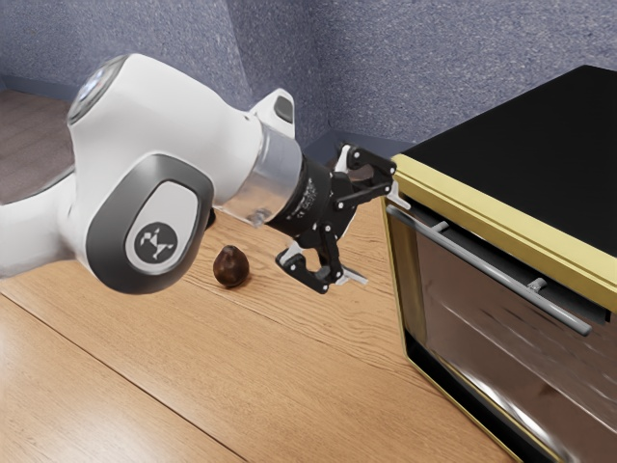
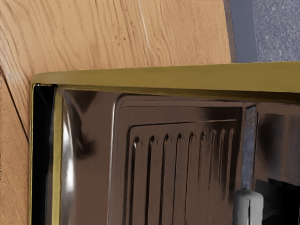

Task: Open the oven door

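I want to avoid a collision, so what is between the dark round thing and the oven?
In the exterior view, the open gripper appears between the dark round thing and the oven, above the wooden tabletop.

The wooden table (image 1: 145,357) holds 1 dark pear-shaped object (image 1: 230,267) and 1 gold-edged oven (image 1: 511,154).

A kitchen-like room: yellow-trimmed oven (image 1: 521,145) and dark fruit (image 1: 230,267) on wooden table (image 1: 289,386), speckled blue-grey walls (image 1: 434,58).

A glossy white, rounded arm (image 1: 169,106) carries a dark grey joint cap (image 1: 104,239) with a round dark emblem (image 1: 156,243) on white, a silvery wrist collar (image 1: 273,174) and a black, jointed-link gripper (image 1: 378,238).
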